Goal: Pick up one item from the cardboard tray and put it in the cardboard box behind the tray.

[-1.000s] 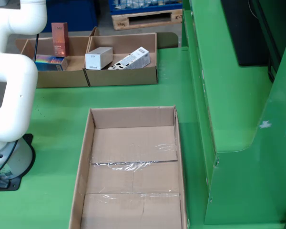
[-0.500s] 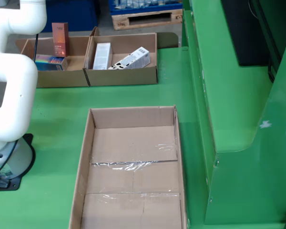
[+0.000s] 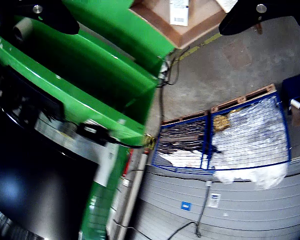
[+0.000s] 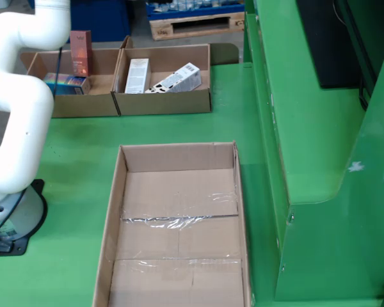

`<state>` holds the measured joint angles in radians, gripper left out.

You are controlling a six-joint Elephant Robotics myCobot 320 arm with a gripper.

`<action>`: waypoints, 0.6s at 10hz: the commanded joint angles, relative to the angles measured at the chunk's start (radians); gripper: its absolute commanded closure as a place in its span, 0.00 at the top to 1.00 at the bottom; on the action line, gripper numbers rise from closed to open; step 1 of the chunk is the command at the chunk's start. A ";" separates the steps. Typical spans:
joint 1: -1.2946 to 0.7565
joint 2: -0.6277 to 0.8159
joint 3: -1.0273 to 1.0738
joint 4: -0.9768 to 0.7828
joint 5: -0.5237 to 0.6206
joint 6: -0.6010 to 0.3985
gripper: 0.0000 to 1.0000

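Note:
In the fixed view a large shallow cardboard box (image 4: 179, 224) lies empty on the green table, in front. Behind it stand two smaller cardboard trays. The left tray (image 4: 70, 105) holds a red box (image 4: 80, 51) and a blue box (image 4: 65, 83). The right tray (image 4: 166, 102) holds two white boxes (image 4: 137, 75) (image 4: 176, 78). The white arm (image 4: 16, 96) rises out of frame at the left, so the gripper is hidden there. In the wrist view my gripper (image 3: 150, 15) has its black fingers (image 3: 260, 15) wide apart with nothing between them. Far beyond them is cardboard (image 3: 160, 17) with a white item (image 3: 179, 11).
A tall green machine housing (image 4: 307, 128) walls the table's right side; it also fills the left of the wrist view (image 3: 90, 75). The arm's base (image 4: 6, 217) sits at the left. The wrist view shows a blue wire cage (image 3: 240, 135), cables and grey floor.

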<state>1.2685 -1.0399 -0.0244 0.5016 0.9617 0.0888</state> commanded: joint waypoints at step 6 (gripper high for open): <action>-0.722 0.092 0.024 -0.326 0.419 0.037 1.00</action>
<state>1.0093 -1.0078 -0.0244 0.4232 1.0446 0.1349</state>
